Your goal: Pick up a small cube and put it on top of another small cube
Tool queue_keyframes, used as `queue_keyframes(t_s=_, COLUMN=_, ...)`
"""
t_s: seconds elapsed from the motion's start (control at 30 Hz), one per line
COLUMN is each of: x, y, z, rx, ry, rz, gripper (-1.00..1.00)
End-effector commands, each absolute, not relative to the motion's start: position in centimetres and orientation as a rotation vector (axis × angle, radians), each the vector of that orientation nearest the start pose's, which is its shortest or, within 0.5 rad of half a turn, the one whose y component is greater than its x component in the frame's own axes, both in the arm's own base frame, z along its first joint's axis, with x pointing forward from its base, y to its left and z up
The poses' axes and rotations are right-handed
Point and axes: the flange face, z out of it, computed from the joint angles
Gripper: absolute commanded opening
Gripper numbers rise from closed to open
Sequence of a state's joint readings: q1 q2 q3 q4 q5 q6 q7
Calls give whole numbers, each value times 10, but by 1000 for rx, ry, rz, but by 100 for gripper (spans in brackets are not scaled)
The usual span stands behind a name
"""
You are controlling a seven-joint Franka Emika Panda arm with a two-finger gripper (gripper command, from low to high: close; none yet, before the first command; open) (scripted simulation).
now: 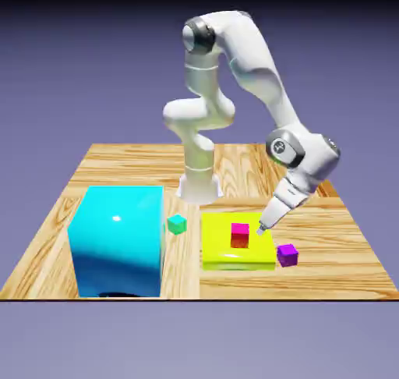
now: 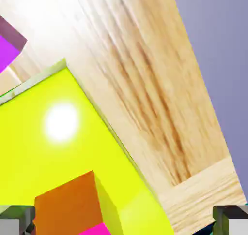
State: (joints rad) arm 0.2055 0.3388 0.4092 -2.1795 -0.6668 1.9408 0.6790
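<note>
Wooden table (image 1: 335,249) — 2 small cubes (image 1: 287,255) on it, glossy purple and green.

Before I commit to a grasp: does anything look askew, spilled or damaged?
Nothing looks spilled or damaged. The red-magenta cube sits on the yellow block, the purple cube on the wood beside it. The gripper is open, tilted rather than pointing straight down.

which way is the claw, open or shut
Open: in the hand view the claw's two fingertips stand wide apart, near the left and right of the bottom edge.
</note>
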Motion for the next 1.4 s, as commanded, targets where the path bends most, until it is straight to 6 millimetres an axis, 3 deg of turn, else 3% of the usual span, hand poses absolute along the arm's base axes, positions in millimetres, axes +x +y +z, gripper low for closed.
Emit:
queue_keyframes(t_s=0.0, x=431, y=267, z=211, rx=2423, ry=500, rz=-226, gripper=0)
queue_keyframes(t_s=0.37, x=399, y=346, z=134, rx=1946, ry=794, rz=-360, gripper=0)
queue_keyframes(t_s=0.77, x=358, y=409, z=67, rx=1534, ry=858, rz=-403, gripper=0)
queue_keyframes(t_s=0.83, x=357, y=409, z=67, rx=1533, ry=858, rz=-403, gripper=0)
queue_keyframes(t_s=0.93, x=369, y=362, z=38, rx=1533, ry=858, rz=-403, gripper=0)
queue_keyframes(t_s=0.97, x=369, y=362, z=38, rx=1533, ry=858, rz=-403, gripper=-100)
queue_keyframes(t_s=1.0, x=369, y=362, z=38, rx=1533, ry=858, rz=-403, gripper=-100)
queue_keyframes(t_s=1.1, x=358, y=409, z=67, rx=1534, ry=857, rz=-404, gripper=-100)
queue_keyframes(t_s=1.37, x=387, y=324, z=146, rx=1628, ry=746, rz=-525, gripper=-100)
